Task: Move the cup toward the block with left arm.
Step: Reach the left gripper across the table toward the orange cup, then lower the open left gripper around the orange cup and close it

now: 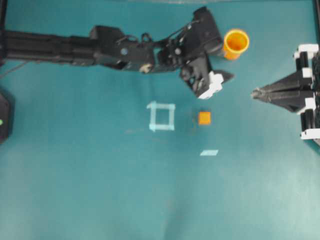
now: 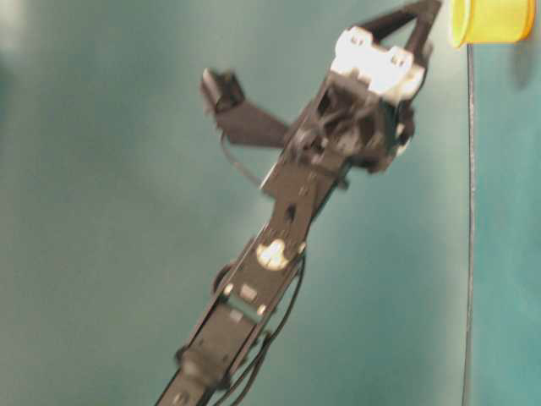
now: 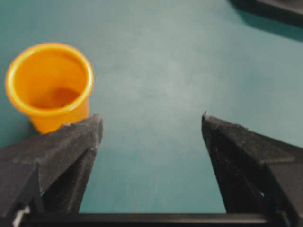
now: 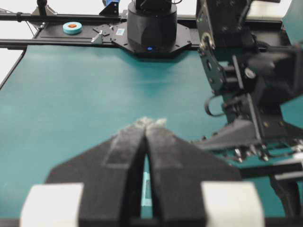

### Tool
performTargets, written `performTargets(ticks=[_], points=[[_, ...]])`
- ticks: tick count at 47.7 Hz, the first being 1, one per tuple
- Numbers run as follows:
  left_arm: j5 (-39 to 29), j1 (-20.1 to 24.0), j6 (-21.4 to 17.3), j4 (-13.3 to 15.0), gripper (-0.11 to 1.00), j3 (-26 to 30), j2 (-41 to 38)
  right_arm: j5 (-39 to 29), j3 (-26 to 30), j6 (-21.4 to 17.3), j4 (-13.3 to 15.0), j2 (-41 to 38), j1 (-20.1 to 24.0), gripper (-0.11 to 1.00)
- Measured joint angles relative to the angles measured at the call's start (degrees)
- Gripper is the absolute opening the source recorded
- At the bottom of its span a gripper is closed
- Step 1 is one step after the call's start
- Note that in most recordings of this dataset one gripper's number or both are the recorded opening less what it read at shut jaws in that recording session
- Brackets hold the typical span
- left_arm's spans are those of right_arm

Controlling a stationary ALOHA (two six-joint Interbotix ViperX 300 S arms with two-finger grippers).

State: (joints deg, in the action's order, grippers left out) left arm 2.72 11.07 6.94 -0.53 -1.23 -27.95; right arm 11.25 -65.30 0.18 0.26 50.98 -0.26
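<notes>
The yellow-orange cup (image 1: 235,44) stands upright at the far right of the mat. The tiny orange block (image 1: 204,118) lies nearer the middle, well apart from the cup. My left gripper (image 1: 225,62) is open and empty, just beside the cup on its block side. In the left wrist view the cup (image 3: 49,80) sits outside the left finger (image 3: 71,142), and the gap between the jaws (image 3: 151,120) holds only mat. My right gripper (image 1: 257,93) is shut and empty at the right edge. It also shows shut in the right wrist view (image 4: 150,124).
A pale blue tape square (image 1: 161,116) lies left of the block, and a pale blue tape strip (image 1: 209,152) lies below it. The left arm (image 1: 100,47) stretches across the top of the mat. The cup also shows in the table-level view (image 2: 490,21).
</notes>
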Motion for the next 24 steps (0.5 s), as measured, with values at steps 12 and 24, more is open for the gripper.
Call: performTargets(ticks=[12,24], points=[[-0.09,1.58,0.26,-0.09,0.80,4.48,-4.92,0.00,0.00,0.00,0.00,-0.35,0.09,0.00],[-0.09,3.16,1.05,0.00,0.80,4.48,-6.15,0.00,0.00,0.09,0.00,-0.35,0.09,0.00]])
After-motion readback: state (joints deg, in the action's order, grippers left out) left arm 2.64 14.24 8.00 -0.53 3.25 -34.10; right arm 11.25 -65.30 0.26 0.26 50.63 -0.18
